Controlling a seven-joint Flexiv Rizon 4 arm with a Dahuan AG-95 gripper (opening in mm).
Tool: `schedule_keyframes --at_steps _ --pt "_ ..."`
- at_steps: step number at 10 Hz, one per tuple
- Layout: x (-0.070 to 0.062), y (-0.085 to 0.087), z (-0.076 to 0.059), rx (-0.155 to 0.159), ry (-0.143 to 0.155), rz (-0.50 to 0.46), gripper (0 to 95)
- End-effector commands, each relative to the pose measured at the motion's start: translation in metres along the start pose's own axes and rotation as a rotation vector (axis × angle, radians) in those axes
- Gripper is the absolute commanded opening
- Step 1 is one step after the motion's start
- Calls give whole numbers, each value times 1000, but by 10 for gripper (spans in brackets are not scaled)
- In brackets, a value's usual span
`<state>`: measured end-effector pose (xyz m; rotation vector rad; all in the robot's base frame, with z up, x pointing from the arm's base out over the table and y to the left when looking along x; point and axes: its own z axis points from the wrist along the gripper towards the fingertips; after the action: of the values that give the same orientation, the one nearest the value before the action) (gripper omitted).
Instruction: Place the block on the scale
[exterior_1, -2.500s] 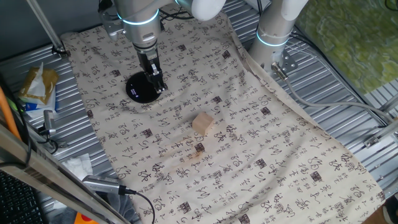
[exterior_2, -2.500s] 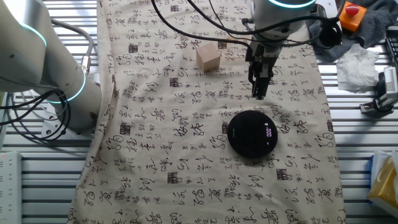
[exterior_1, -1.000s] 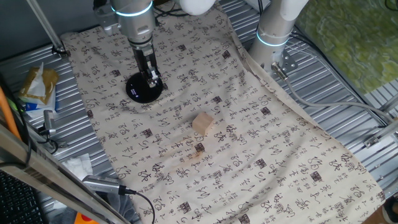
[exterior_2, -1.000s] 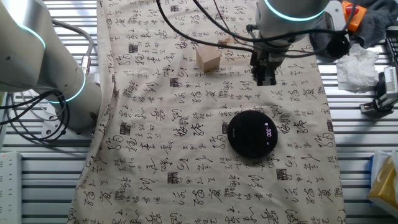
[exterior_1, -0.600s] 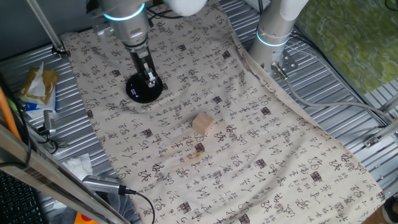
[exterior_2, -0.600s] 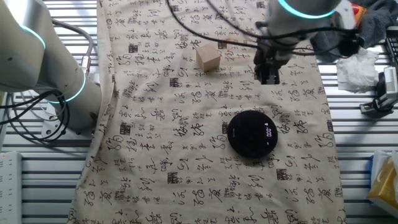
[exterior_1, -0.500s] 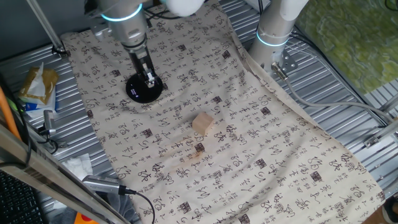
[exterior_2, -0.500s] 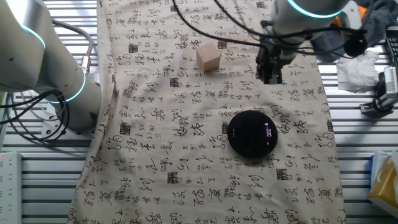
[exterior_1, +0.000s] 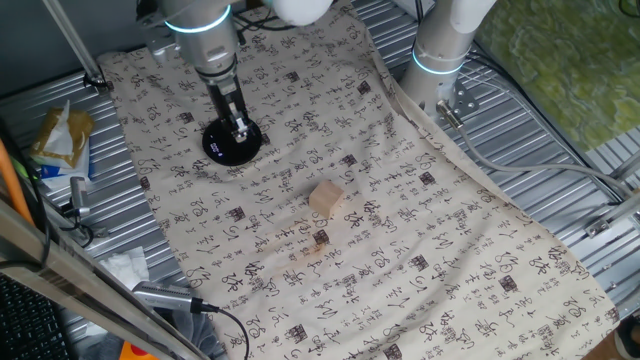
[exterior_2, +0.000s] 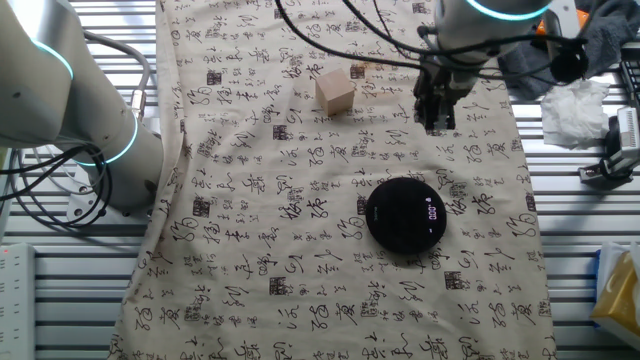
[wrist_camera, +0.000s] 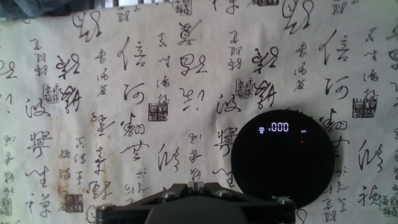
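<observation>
Claw (exterior_2: 436, 122) tips indistinct, scale (exterior_1: 232, 143) part-hidden

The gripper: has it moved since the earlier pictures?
Yes. In the other fixed view the gripper has shifted right and farther from the scale; the block has stayed put.

Calligraphy-printed cloth (exterior_1: 400, 230) over ribbed metal table (exterior_1: 560, 180)

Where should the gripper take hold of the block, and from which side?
Across two opposite flat side faces of the block, coming straight down from above. It sits flat on the cloth with open space around it, apart from the scale.
</observation>
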<state>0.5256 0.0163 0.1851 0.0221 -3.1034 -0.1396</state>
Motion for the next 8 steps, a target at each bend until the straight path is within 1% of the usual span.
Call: schedule_keyframes --at_steps 1,2,3,4,6,8 --pt "-3 4 -1 4 -7 -4 0" --pt "-4 6 -1 4 -7 -7 190" --pt "-6 8 -1 2 -8 -6 190" --pt "-7 10 -2 0 -10 -4 380" --pt "-10 17 -3 -6 -15 7 380" --pt "-13 21 -4 -26 -16 33 380"
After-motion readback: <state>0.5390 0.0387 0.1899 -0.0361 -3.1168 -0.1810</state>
